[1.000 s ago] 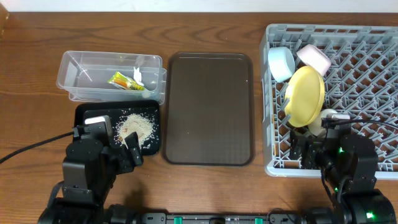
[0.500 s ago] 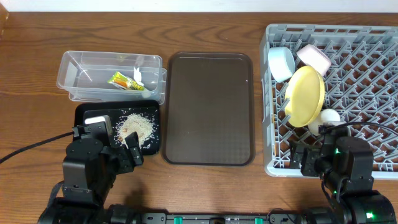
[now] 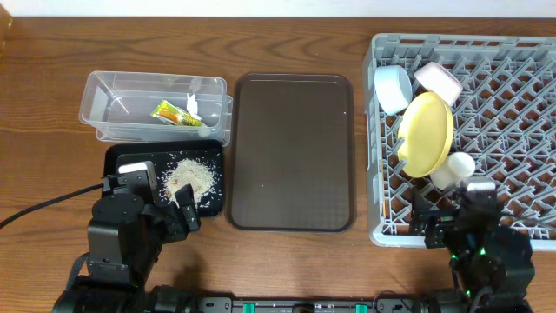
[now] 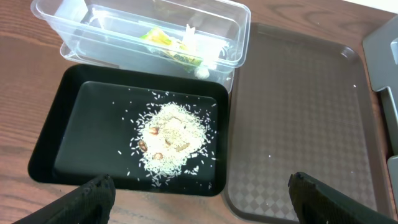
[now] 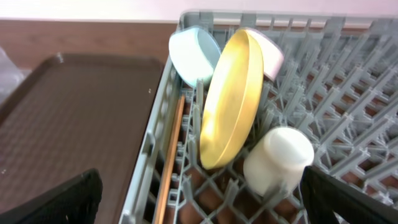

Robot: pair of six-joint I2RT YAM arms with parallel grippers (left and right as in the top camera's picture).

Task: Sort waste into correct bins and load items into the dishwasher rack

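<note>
The grey dishwasher rack [image 3: 521,42] at the right holds the yellow plate [image 3: 426,132] on edge, the light-blue bowl [image 3: 393,89], the white bowl [image 3: 438,80] and the pale cup [image 3: 453,168]. The chopsticks [image 5: 171,158] lie along the rack's left wall. The clear tub [image 3: 95,91] holds the green-and-orange wrapper [image 3: 169,113] and the tissue [image 3: 193,106]. The black tray [image 3: 117,153] holds the rice scraps [image 3: 189,178]. My left gripper [image 4: 202,202] is open and empty over the black tray's front edge. My right gripper [image 5: 199,205] is open and empty at the rack's front left, just short of the cup [image 5: 277,158].
The flat brown serving tray [image 3: 291,152] lies between the bins and the rack, with nothing on it. Bare wooden table runs along the back and the far left. The rack's right half shows only pegs.
My right arm has turned its gripper a little but hardly moved it, still just short of the cup in the rack. The left arm has not moved.
</note>
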